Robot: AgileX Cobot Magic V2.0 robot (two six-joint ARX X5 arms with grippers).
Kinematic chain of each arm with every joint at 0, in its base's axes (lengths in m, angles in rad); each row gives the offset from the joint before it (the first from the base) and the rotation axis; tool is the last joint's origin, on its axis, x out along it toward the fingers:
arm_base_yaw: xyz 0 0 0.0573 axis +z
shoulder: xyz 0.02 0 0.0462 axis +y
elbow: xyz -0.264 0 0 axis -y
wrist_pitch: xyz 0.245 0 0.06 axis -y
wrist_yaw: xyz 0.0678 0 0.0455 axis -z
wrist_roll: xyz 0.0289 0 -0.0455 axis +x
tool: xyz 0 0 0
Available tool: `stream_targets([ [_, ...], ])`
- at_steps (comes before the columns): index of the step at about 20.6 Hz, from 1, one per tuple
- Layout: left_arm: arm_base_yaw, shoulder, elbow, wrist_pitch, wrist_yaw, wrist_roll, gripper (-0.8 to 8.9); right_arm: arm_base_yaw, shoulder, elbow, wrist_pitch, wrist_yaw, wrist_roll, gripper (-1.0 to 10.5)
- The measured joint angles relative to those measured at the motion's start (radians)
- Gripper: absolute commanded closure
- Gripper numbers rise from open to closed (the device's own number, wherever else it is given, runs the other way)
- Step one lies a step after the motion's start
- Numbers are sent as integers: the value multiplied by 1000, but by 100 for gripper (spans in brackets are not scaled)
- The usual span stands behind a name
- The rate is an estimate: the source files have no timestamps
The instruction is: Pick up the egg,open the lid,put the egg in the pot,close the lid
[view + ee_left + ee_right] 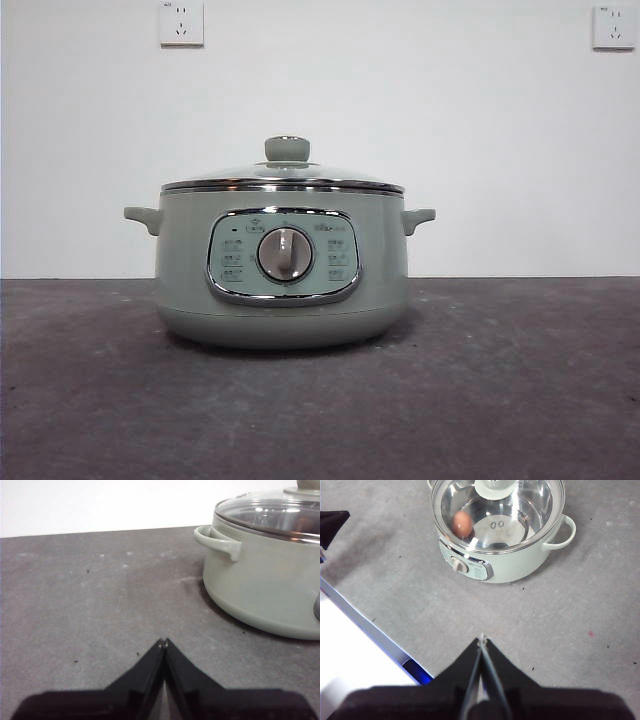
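Note:
The sage-green pot (285, 300) stands in the middle of the dark table, its dial facing the front camera. The glass lid (285, 178) sits on it, knob (287, 149) up. The right wrist view shows the brownish-orange egg (462, 524) lying inside the pot (520, 562), seen through the lid (530, 510). My left gripper (163, 642) is shut and empty, low over the table beside the pot (260, 590). My right gripper (482, 639) is shut and empty, high above the table, away from the pot.
Two wall sockets (181, 23) (613, 27) are on the white wall behind. The table's edge with a white and blue strip (365, 645) shows in the right wrist view. A black arm tip (332, 522) shows at that view's side.

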Motion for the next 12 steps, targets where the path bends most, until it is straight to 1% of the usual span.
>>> stream_targets([
  [7,0,45,0,0,0,0,817,0,0,0,0,0,0,946],
  [8,0,50,0,0,0,0,817,-3,0,0,0,12,-2,946],
  [10,0,60,0,0,0,0,817,-42,-22,-3,5,53,-25,946],
  [11,0,64,0,0,0,0,817,-82,-52,-12,53,54,-32,946],
  [12,0,68,0,0,0,0,817,-121,-87,-25,118,35,-35,946],
])
